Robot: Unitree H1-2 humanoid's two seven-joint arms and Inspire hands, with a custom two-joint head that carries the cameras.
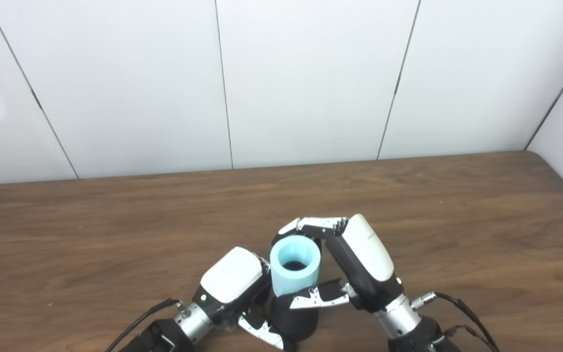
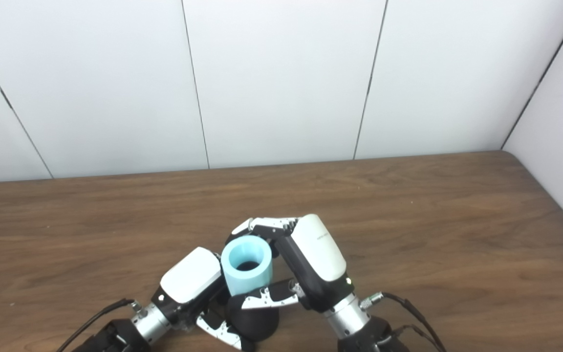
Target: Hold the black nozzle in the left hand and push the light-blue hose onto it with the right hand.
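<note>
A short light-blue hose (image 1: 295,266) stands upright with its open end facing up, sitting on top of the black nozzle (image 1: 295,322). My right hand (image 1: 355,264) is shut on the hose, fingers curled behind it and thumb across its front. My left hand (image 1: 235,288) is shut on the black nozzle low at the bottom edge, its fingers partly hidden behind the nozzle. Both hands meet near the table's front, slightly left of centre. In the right eye view the hose (image 2: 247,266) and nozzle (image 2: 254,320) look the same.
The brown wooden table (image 1: 115,234) stretches back to a white panelled wall (image 1: 311,78). Its right edge (image 1: 562,178) runs beside a side wall. Black cables (image 1: 462,308) trail from both wrists at the bottom edge.
</note>
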